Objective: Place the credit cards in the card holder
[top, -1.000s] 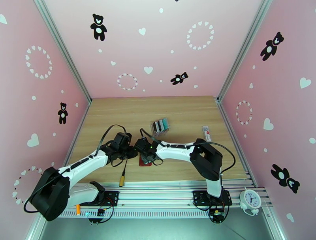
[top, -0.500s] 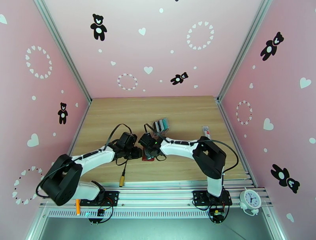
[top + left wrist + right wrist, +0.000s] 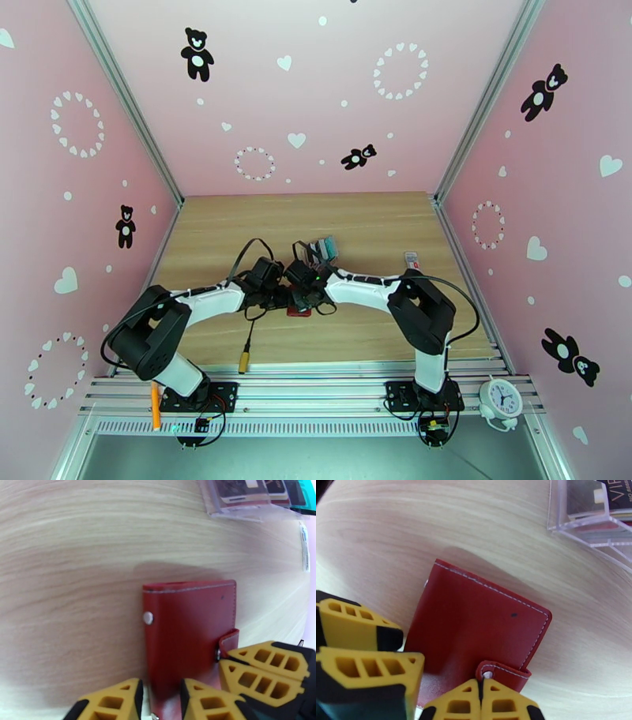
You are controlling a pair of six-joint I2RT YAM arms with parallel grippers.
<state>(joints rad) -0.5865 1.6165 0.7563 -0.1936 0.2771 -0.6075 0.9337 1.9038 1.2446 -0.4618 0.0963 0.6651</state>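
The card holder [image 3: 299,311], a dark red wallet, lies closed on the wooden table [image 3: 355,221], with both grippers on it. In the left wrist view my left gripper [image 3: 158,689] straddles the near edge of the card holder [image 3: 185,630] and is open around it. My right gripper [image 3: 480,685] is shut on the snap tab [image 3: 503,672] of the card holder [image 3: 474,634]. Its fingers [image 3: 268,665] also show beside the tab. The credit cards [image 3: 322,250] stand in a clear plastic rack [image 3: 592,523] just beyond the wallet.
A small white item [image 3: 412,265] lies at the right of the table. A screwdriver with a yellow handle lies near the front edge. A white clock [image 3: 500,397] sits on the rail at the right. Pink walls close three sides.
Both grippers have moved away from the front edge toward the rack, and the red wallet has shifted with them. The left arm has unfolded more.
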